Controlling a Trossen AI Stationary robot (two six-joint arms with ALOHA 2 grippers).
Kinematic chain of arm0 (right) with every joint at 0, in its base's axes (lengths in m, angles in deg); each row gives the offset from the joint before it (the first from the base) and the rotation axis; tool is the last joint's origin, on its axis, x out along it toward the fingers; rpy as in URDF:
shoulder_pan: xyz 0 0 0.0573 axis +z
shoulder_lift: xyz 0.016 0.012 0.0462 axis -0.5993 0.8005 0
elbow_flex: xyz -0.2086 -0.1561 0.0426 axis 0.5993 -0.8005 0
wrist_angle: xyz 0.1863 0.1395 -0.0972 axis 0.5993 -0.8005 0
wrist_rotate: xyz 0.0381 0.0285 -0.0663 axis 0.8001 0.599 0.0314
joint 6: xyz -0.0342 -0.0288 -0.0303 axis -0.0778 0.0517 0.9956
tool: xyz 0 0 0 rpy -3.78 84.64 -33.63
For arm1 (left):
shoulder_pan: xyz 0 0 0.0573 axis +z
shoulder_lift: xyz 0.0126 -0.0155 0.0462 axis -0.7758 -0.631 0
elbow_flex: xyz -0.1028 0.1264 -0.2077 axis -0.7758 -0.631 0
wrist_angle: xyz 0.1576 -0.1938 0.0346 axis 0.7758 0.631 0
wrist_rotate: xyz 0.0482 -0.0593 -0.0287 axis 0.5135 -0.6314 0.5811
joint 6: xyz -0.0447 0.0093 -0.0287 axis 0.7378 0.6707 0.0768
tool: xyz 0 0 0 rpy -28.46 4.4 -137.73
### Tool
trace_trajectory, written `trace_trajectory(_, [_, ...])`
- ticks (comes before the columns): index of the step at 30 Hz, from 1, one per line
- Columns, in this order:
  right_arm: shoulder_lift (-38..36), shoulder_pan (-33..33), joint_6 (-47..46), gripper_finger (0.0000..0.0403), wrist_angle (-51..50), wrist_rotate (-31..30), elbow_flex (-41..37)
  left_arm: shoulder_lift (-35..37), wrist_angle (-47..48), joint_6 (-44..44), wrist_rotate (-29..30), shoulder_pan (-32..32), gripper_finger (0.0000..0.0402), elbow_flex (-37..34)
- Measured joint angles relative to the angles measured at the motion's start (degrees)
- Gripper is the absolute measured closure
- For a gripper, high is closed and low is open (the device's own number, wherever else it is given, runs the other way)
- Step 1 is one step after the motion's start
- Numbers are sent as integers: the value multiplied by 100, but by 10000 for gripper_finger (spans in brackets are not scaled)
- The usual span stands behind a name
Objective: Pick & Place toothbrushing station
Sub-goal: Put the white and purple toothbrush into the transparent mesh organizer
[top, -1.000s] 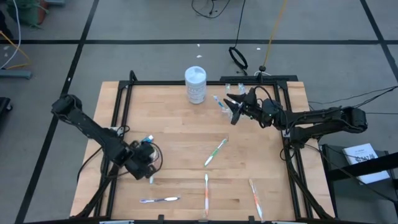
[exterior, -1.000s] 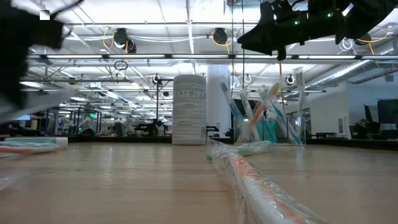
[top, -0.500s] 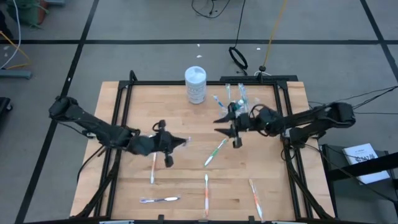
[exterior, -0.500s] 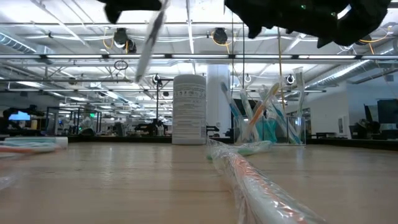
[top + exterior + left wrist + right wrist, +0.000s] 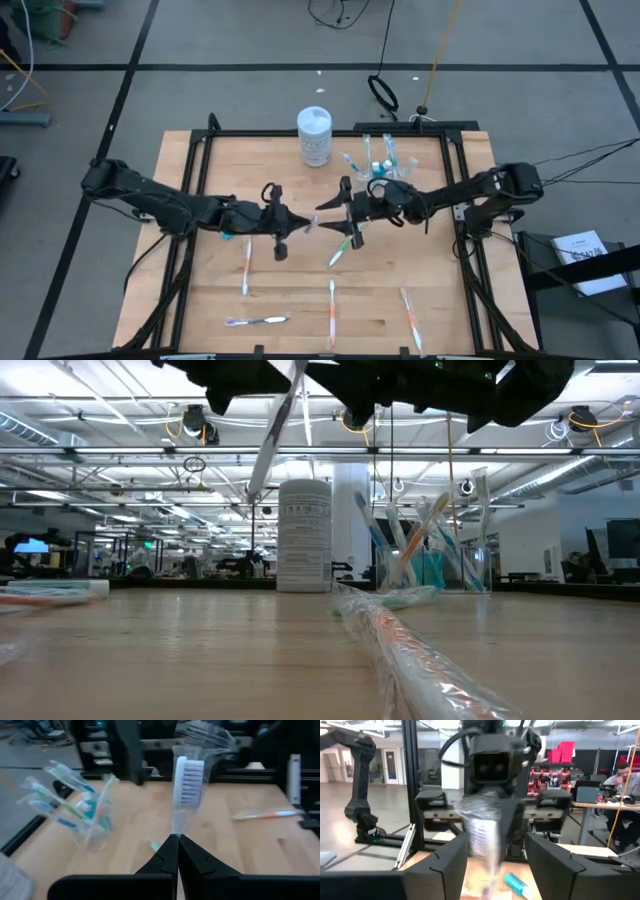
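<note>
A: Item one, left gripper (image 5: 292, 222). Location?

B: Over the middle of the table (image 5: 200, 300), held above the wood. Fingers clenched on a wrapped white toothbrush (image 5: 186, 780), gripped at the handle, bristle head pointing away from the wrist. From table level the same brush hangs tilted in the air, clear of the surface.

A: Item two, right gripper (image 5: 335, 211).

B: Also mid-table, facing the left one, tips just beside the brush head. Fingers (image 5: 451, 865) spread wide, one on either side of the wrapped head; whether they touch it, I cannot tell.

A: Clear plastic cup (image 5: 379, 160)?

B: Near the far edge, towards the far right corner, upright, holding several wrapped brushes that fan outwards.

A: Loose stock on the table?

B: One green toothbrush (image 5: 345, 245) lying slantwise just right of centre, below the right gripper. One pale brush (image 5: 246, 268) left of centre. Along the near edge: a bluish brush (image 5: 257, 321) left, an orange brush (image 5: 332, 312) at the middle, another orange one (image 5: 411, 318) towards the near right corner.

A: Other items?

B: White lidded canister (image 5: 314, 137), upright at the far edge, just left of the cup. One person seated at a desk (image 5: 623, 780) in the room beyond.
</note>
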Motion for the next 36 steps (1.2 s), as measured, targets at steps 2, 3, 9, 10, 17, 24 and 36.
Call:
trace_trajectory(2, [127,2,-2,207,122,7,32,-70,-185,-112,16,59,397,7])
trace_trajectory(3, [195,4,-2,207,172,11,63,-84,-237,-198,17,83,399,9])
trace_trajectory(9, [540,4,-21,212,161,20,225,-86,-632,-454,-316,199,397,11])
trace_trajectory(10, [544,4,-12,214,161,20,227,-90,-624,-465,-327,211,399,9])
trace_trajectory(17, [533,2,123,263,341,20,236,-134,-586,-471,-333,246,396,9])
trace_trajectory(24, [531,2,87,315,338,20,238,-134,-590,-473,-340,246,392,9])
trace_trajectory(36, [522,-11,-72,367,288,24,238,-132,-596,-493,-331,244,381,7])
